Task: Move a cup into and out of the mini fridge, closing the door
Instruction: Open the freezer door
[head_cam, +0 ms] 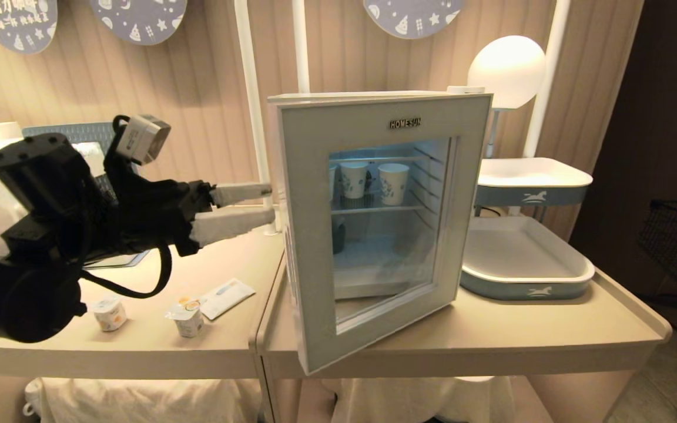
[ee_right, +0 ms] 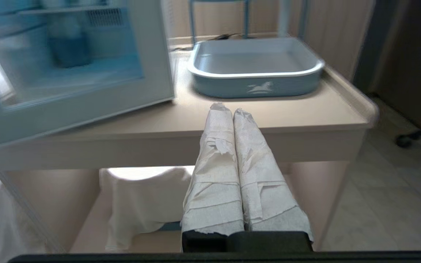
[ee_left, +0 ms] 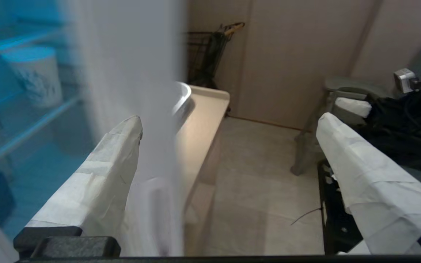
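Reaching level from your left, the left gripper (head_cam: 268,204) has its paper-wrapped jaws spread wide, holding nothing. Just past their tips stands the free edge of the pale grey-green framed door with its dark glass window (head_cam: 374,229); you can see in the left wrist view that one fingertip (ee_left: 130,128) lies in front of the blurred door frame (ee_left: 130,73), though whether it touches you cannot tell. The door hangs partly open from the boxy white mini fridge (head_cam: 368,95), which stands on the beige bench (head_cam: 491,335). Beyond the jaws, behind the glass, two white patterned paper cups (head_cam: 393,183) stand upright on the upper wire shelf (head_cam: 374,208), well apart from the fingers. Your right gripper (ee_right: 232,111) sits parked low in front of the bench edge, jaws pressed together and empty, with the fridge door off to one side of them and a blue-grey tray with a white rim (ee_right: 256,78) beyond them on the bench.
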